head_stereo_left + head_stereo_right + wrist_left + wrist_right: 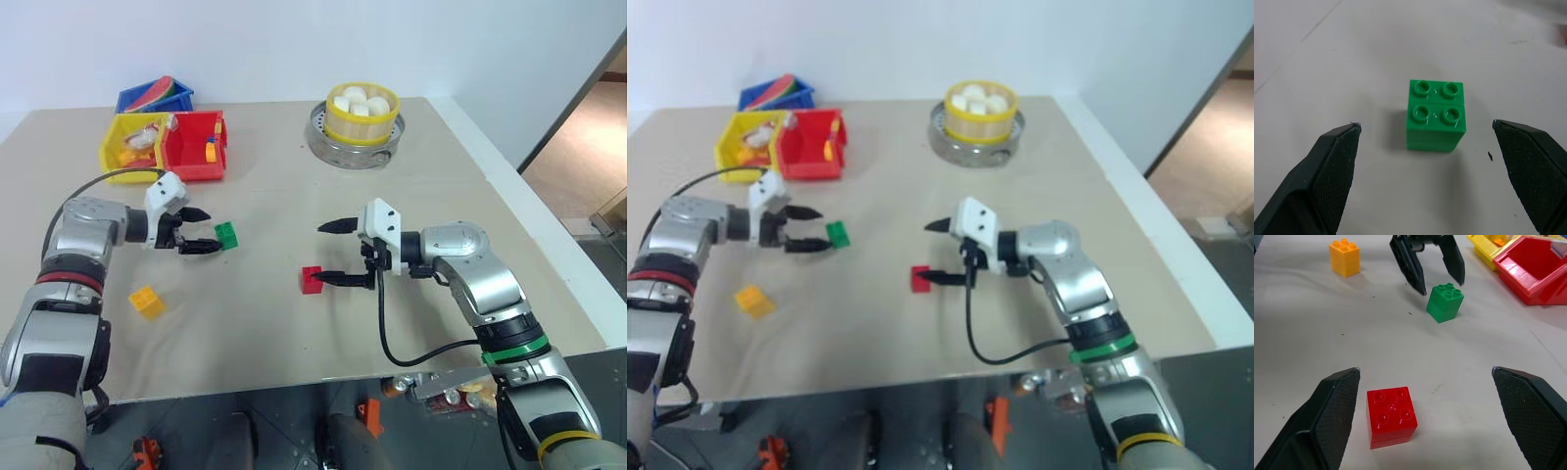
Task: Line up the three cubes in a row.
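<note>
The left gripper (203, 231), fingers wide, points at the small green studded plastic cube (227, 235) on the table. The right gripper (329, 253), wide too, probably frames the red studded cube (313, 280). The yellow-orange studded cube (147, 301) sits apart. Next, each should close and slide its cube into line.

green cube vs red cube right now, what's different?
The green cube lies on the robot's left side of the table, just ahead of the open left gripper; the red cube lies nearer the middle, by the open right gripper. The green cube sits farther from the table's near edge than the red one. Both are studded bricks standing studs up on the table, neither held.
</note>
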`<state>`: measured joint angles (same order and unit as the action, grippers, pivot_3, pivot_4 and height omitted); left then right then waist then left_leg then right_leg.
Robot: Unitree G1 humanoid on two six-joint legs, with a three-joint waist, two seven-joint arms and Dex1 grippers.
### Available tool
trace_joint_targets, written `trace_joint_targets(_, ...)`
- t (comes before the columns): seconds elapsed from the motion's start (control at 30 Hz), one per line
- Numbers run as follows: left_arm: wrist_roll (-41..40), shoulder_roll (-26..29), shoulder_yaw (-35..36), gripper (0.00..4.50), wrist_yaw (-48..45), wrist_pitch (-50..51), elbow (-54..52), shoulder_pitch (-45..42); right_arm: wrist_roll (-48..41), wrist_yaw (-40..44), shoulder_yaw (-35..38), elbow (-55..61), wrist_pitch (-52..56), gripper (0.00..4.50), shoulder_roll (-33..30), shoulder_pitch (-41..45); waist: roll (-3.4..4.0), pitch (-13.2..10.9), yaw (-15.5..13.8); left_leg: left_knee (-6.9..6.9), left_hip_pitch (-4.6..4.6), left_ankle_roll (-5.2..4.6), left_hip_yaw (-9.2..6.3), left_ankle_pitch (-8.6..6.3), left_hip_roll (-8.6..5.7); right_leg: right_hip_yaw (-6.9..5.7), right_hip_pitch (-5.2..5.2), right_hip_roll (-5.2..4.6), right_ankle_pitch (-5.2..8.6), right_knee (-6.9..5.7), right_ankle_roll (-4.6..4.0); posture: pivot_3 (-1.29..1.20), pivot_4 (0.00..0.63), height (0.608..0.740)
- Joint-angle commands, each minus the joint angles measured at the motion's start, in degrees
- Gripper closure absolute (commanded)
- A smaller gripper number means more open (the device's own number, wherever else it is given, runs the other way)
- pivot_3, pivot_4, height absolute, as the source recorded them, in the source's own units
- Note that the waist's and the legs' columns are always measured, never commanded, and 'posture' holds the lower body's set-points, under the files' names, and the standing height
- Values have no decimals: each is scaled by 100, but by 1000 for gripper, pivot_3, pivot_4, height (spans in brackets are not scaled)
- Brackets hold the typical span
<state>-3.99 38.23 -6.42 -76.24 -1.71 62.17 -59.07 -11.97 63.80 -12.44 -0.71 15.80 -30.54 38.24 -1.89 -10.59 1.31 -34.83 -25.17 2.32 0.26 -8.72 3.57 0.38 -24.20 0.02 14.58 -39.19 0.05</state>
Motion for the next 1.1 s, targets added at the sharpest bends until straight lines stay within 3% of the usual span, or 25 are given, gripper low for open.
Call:
trace_joint_targets(0.03,238,-55,28,0,192,-387,287,-259,-92,-68,163,321,18,20,-64,-51,0,0,-3,0,0,0,0,0,0,0,0,0,0,0,0,0,150,740)
trace_joint_targets(0.23,485,-204,27,0,241,-530,606,-375,-119,-149,186,419,47,20,-65,-105,0,0,-2,-3,-1,0,0,0,0,0,0,0,-1,-1,1,0,150,740)
trace_joint_targets(0.47,635,-326,88,2039,352,-684,747,-474,-348,-266,308,448,189,0,12,-60,0,0,-5,-9,-2,0,0,0,-1,1,2,-1,-4,-4,4,0,150,740)
trace_joint_targets(0.5,647,-335,97,2559,364,-693,761,-489,-370,-270,313,450,208,0,13,-55,0,0,-5,-10,-2,0,0,0,-1,1,2,-1,-4,-4,4,0,150,740)
trace_joint_targets(0.57,664,-346,103,3175,385,-705,788,-515,-386,-277,310,436,210,0,6,-42,0,0,-4,-10,-2,0,0,0,-1,1,2,-1,-4,-4,4,0,150,740)
trace_joint_targets(0.83,616,-333,18,3178,-146,-916,418,-527,-428,-270,328,408,230,0,-27,-11,0,0,-5,-11,-2,0,0,0,-1,1,3,-1,-4,-6,4,0,150,740)
trace_joint_targets(1.0,284,-412,-77,3178,-981,-704,-1068,56,-1070,-105,491,729,1147,0,-128,-39,0,0,-4,-13,-3,1,-1,1,-1,1,5,-3,-5,-7,4,0,150,740)
trace_joint_targets(1.1,54,-476,-186,3178,-1003,-56,-2625,740,-1081,-134,515,811,1112,0,-190,-119,2,0,9,-12,2,1,3,0,0,10,6,-4,-4,-8,4,0,150,740)
